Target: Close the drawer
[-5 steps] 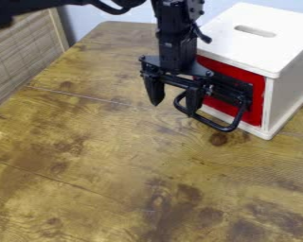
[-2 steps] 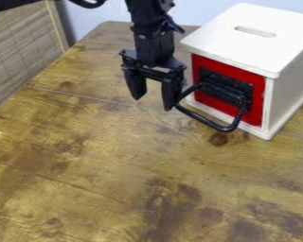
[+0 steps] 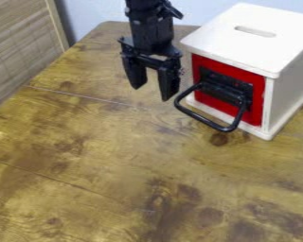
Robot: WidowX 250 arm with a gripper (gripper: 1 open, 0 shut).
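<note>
The drawer [image 3: 230,83] shows a red front panel with a black plate and a large black loop handle [image 3: 211,111], set in a white cube-shaped box [image 3: 268,47] with a slot in its top. The red front sits about level with the box face. My gripper [image 3: 151,81] hangs just left of the drawer front, above the table, pointing down. Its two black fingers [image 3: 169,85] stand apart with nothing between them, clear of the handle.
The box stands at the back right of a worn wooden table [image 3: 103,161]. A slatted wooden panel [image 3: 22,52] runs along the left edge. A pale wall lies behind.
My gripper has drawn back from the drawer's handle, moving left and toward the back of the table. The drawer front looks unchanged.
</note>
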